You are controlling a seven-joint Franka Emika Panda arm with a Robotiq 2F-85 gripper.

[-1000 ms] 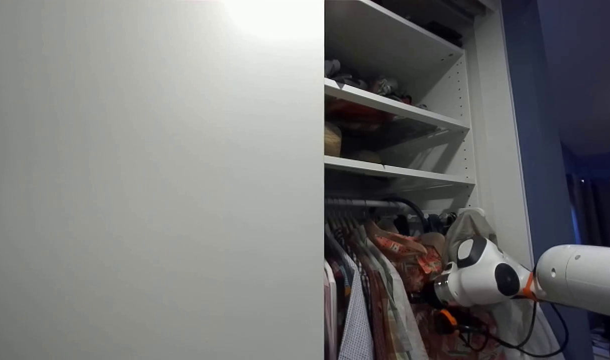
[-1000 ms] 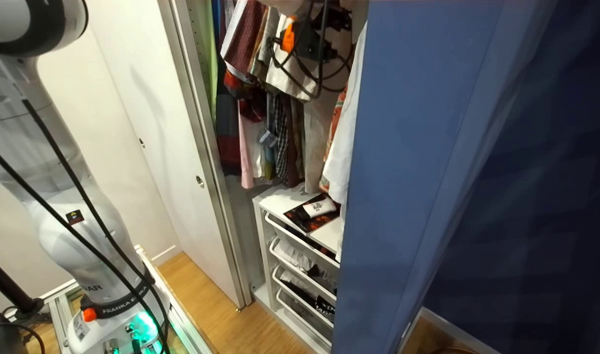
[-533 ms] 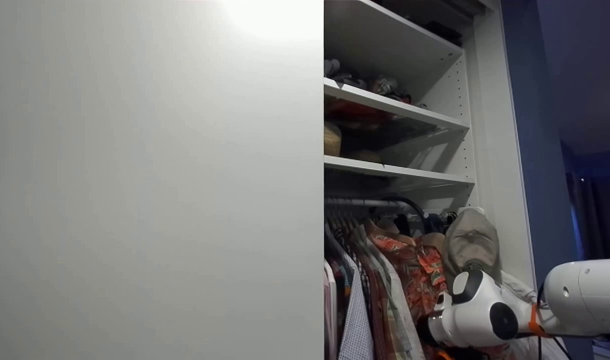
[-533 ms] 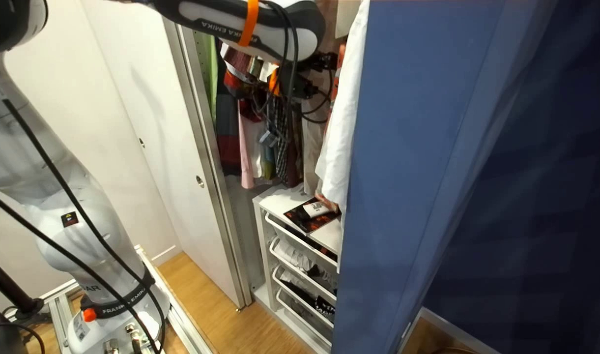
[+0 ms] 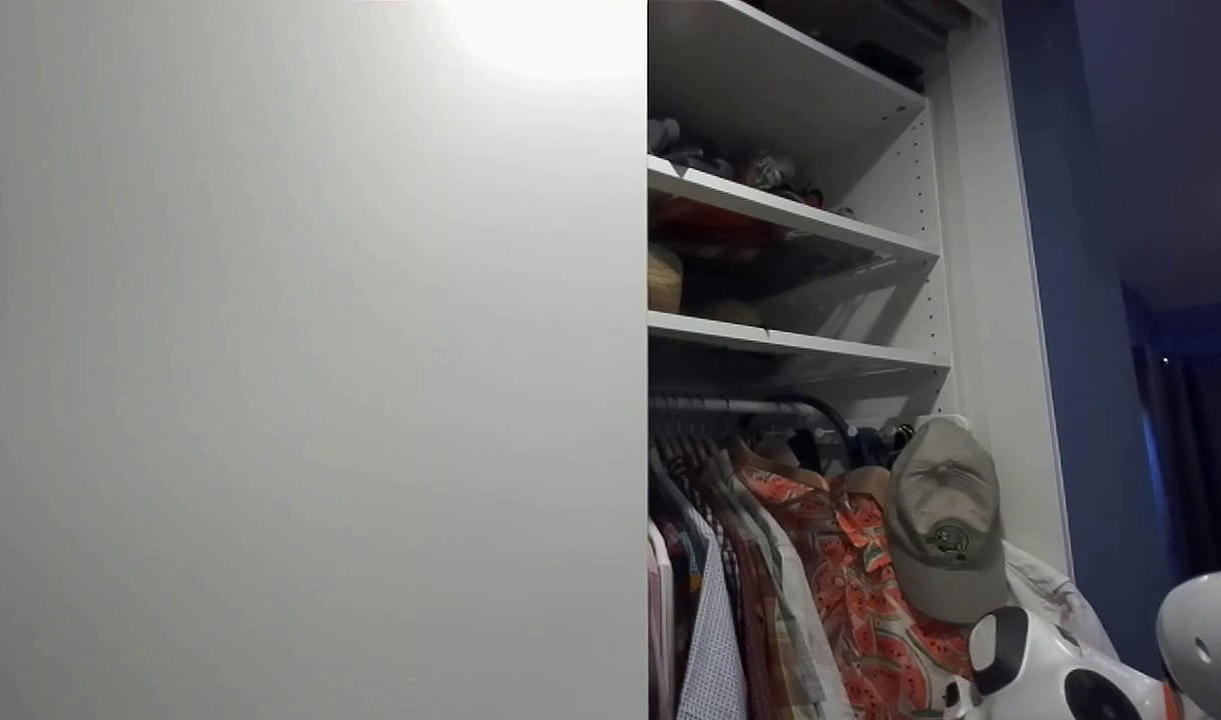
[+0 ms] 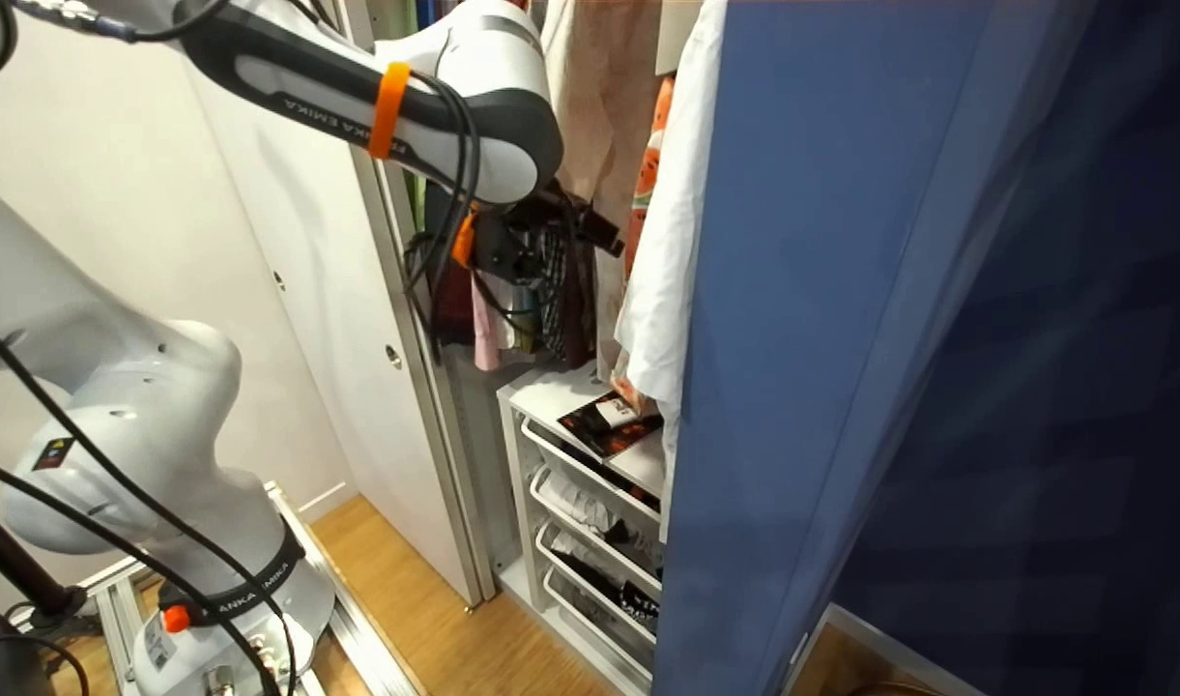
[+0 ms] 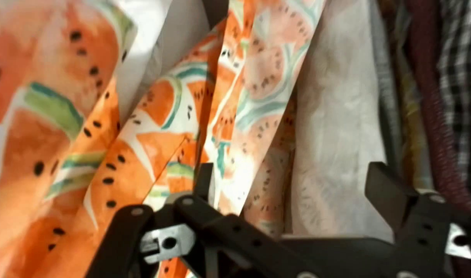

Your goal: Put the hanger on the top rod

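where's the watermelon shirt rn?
In an exterior view, the watermelon shirt hangs at lower right, a pale garment on its left and the khaki cap overlapping its right. In the wrist view, it fills the left, extending behind the open claw.

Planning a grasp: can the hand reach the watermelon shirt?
Probably yes: the hand is open, part of the shirt showing between its fingers in the wrist view; the pale garment alongside might snag.

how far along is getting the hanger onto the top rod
Likely done: the hanger shows below the rod in an exterior view, its watermelon shirt hanging beside other clothes. In hand: nothing; the gripper is open. Left: perhaps backing away, once someone confirms the hook, which I can't make out, is over the rod.
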